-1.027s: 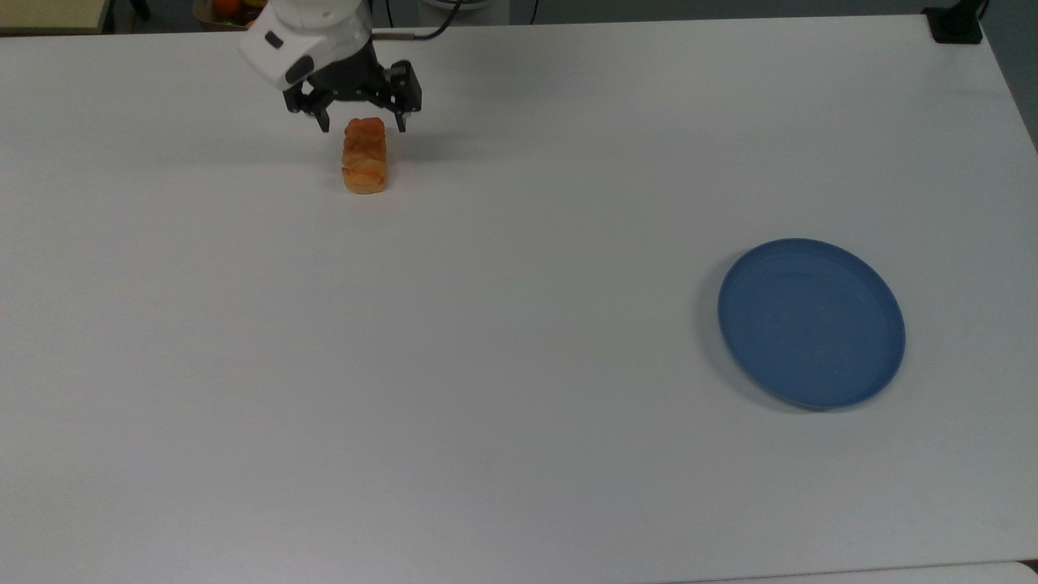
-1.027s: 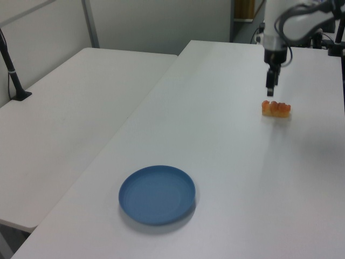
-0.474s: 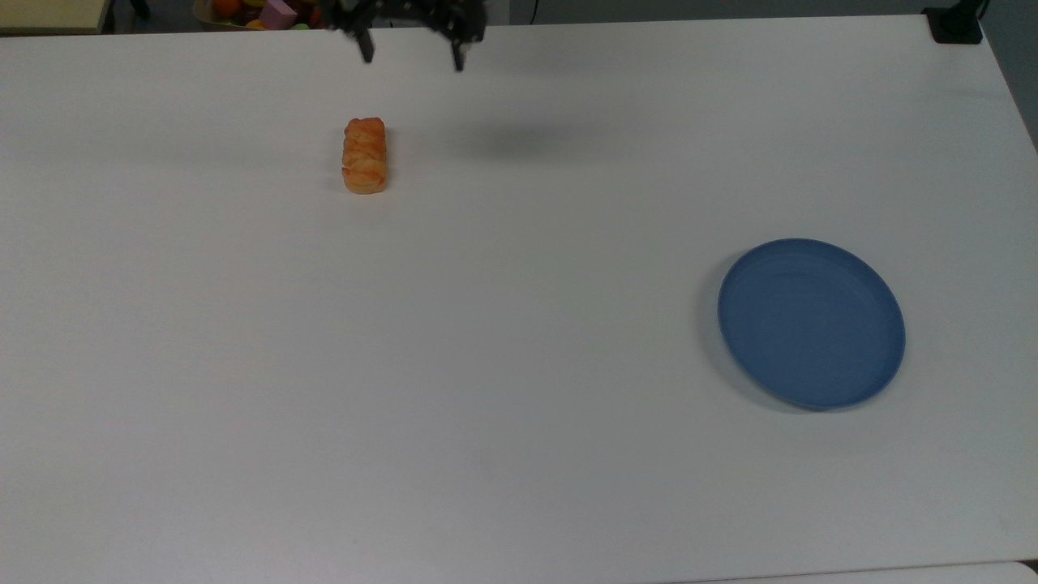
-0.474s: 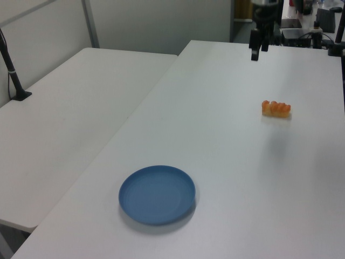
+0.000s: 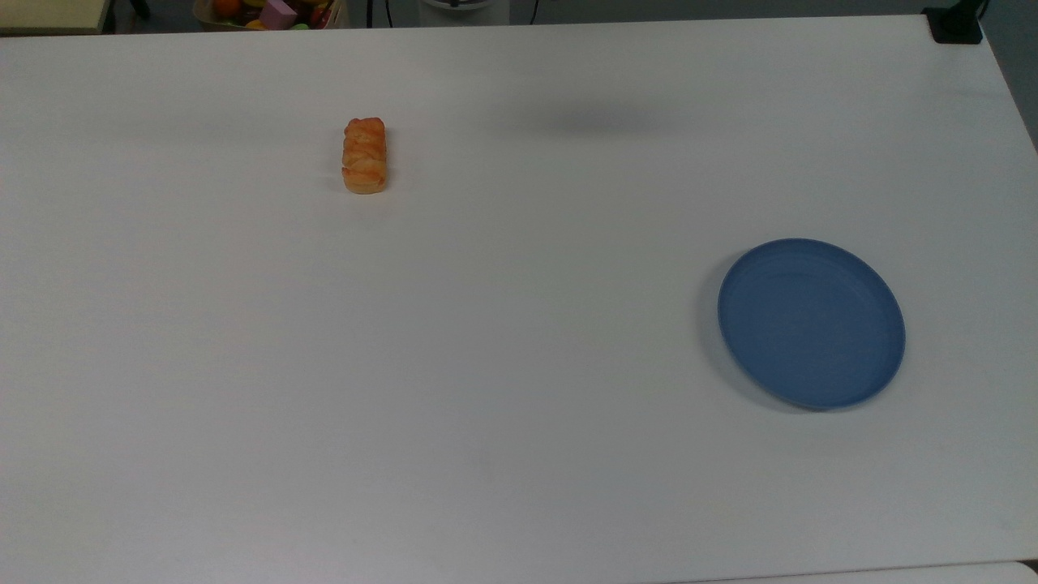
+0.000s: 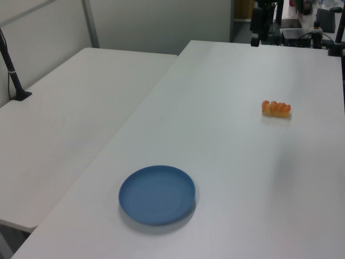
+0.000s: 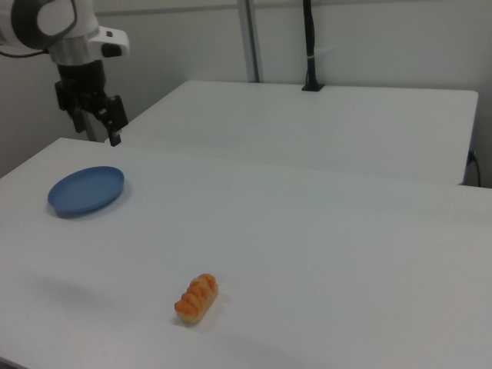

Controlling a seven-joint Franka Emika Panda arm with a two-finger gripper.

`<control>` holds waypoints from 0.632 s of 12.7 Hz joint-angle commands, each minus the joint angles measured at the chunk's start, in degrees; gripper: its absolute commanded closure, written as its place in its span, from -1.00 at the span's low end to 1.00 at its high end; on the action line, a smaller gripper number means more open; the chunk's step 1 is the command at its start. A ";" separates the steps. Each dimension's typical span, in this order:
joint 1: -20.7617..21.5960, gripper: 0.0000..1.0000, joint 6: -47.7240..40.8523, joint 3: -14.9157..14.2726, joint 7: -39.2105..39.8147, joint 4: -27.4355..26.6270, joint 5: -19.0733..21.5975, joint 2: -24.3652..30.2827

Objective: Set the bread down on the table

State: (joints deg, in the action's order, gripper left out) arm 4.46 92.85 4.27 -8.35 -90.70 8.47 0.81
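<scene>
Raised high above the tabletop (image 7: 323,231), our claw (image 7: 96,117) hangs from the white arm (image 7: 65,31) with its two dark fingers spread apart and nothing between them, so we read it as released. Below it and well apart, toward the right view's lower middle, the bread (image 7: 197,297) lies flat on its long side on the bare white surface, touched by nothing. We judge that it rests this way because a low oblong bun is steadiest on its broad underside, and the clear surface around it leaves little for it to roll or slide against. Nearer the claw, just below it in the right view, sits the blue plate (image 7: 86,190); in the top view the plate (image 5: 811,323) holds nothing at all, its shallow basin bare to the rim, and it stands far across the tabletop from the bread (image 5: 365,155). In the left view the bread (image 6: 276,108) sits toward the far side, the plate (image 6: 157,195) toward the near side, and the claw's dark fingers (image 6: 257,24) show at the upper edge beyond the far end. Since the bread is on the tabletop and off the plate, we would call the task done, with the claw held up and away so as not to disturb it.
</scene>
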 commanded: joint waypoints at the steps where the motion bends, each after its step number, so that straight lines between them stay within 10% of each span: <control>1: 4.67 -1.00 3.29 -3.21 4.47 -3.59 -1.87 1.56; 8: 6.17 -1.00 10.51 -7.88 11.96 -6.68 -3.02 1.65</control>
State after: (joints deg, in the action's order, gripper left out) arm 9.35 101.81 -2.73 2.99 -95.32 6.24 0.78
